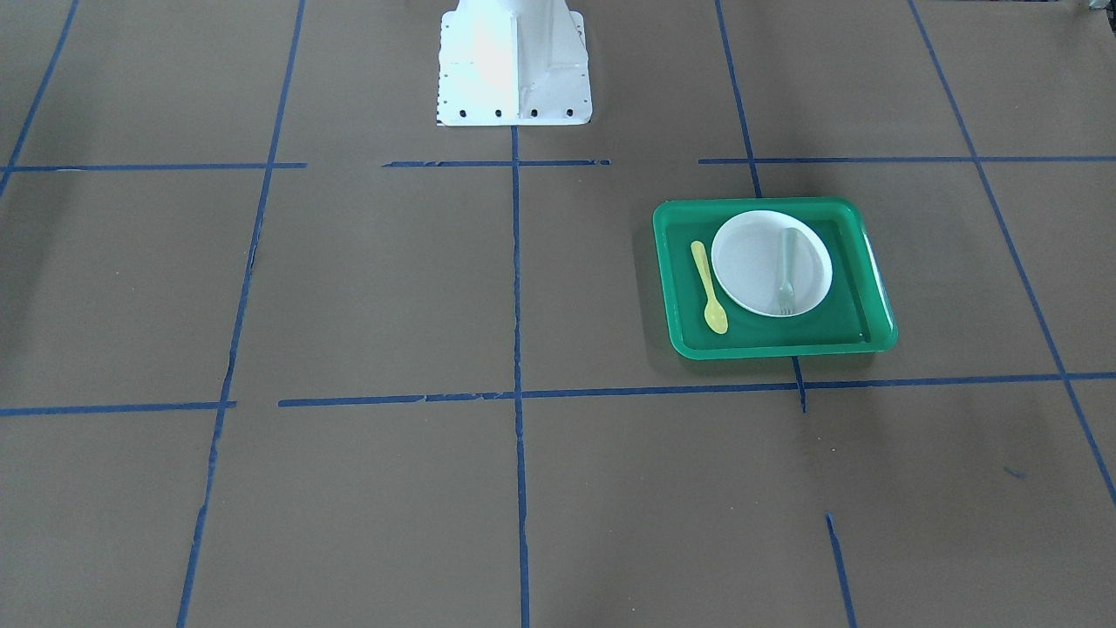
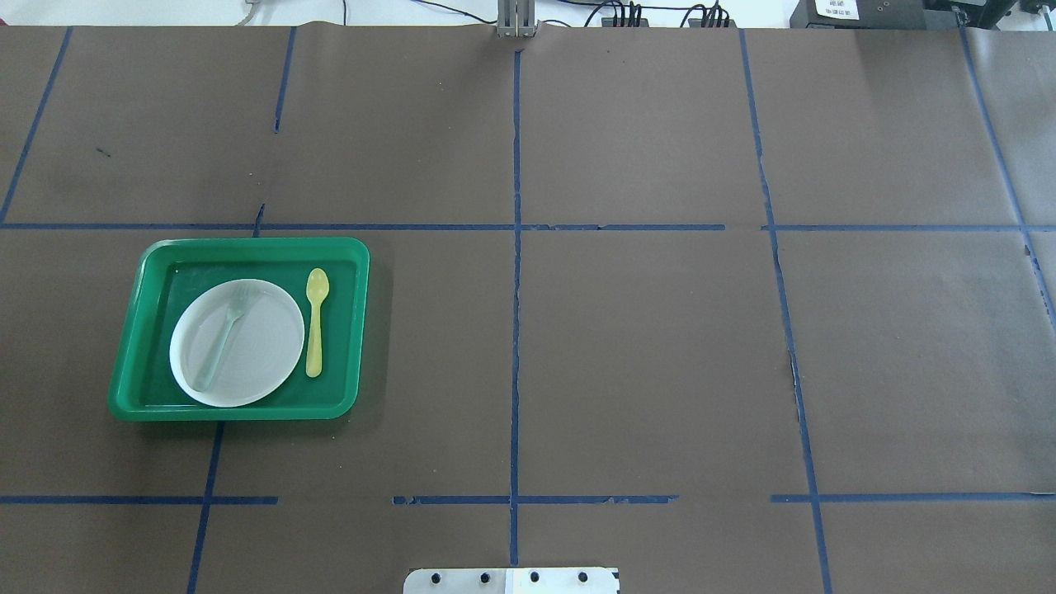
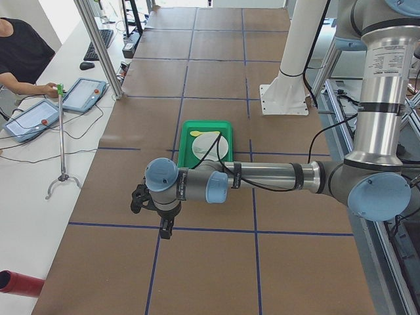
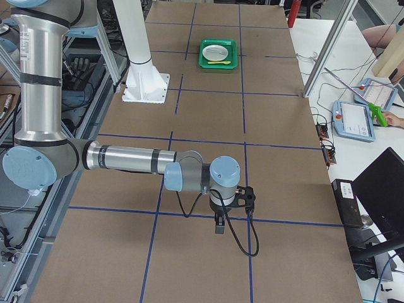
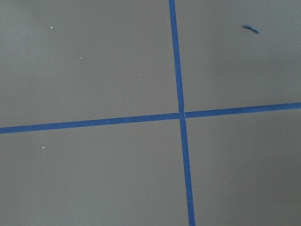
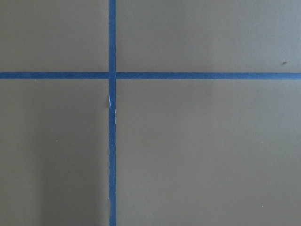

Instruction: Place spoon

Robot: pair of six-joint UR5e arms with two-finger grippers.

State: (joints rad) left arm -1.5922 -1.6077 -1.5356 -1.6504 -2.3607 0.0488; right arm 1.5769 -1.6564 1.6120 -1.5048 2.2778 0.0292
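The small yellow spoon (image 2: 315, 322) lies flat on the floor of the green tray (image 2: 132, 346), just right of the white plate (image 2: 256, 346) in the overhead view, apart from it. It also shows in the front view (image 1: 709, 287). A pale fork (image 2: 221, 338) lies on the plate. My left gripper (image 3: 165, 228) hangs over bare table far from the tray and shows only in the left side view. My right gripper (image 4: 219, 226) shows only in the right side view, at the table's other end. I cannot tell whether either is open or shut. Both wrist views show only tape lines.
Brown paper with blue tape lines (image 2: 516, 330) covers the table. The robot's white base plate (image 1: 514, 61) stands at the middle of the table's robot side. Operators with tablets (image 3: 82, 95) sit along the far edge.
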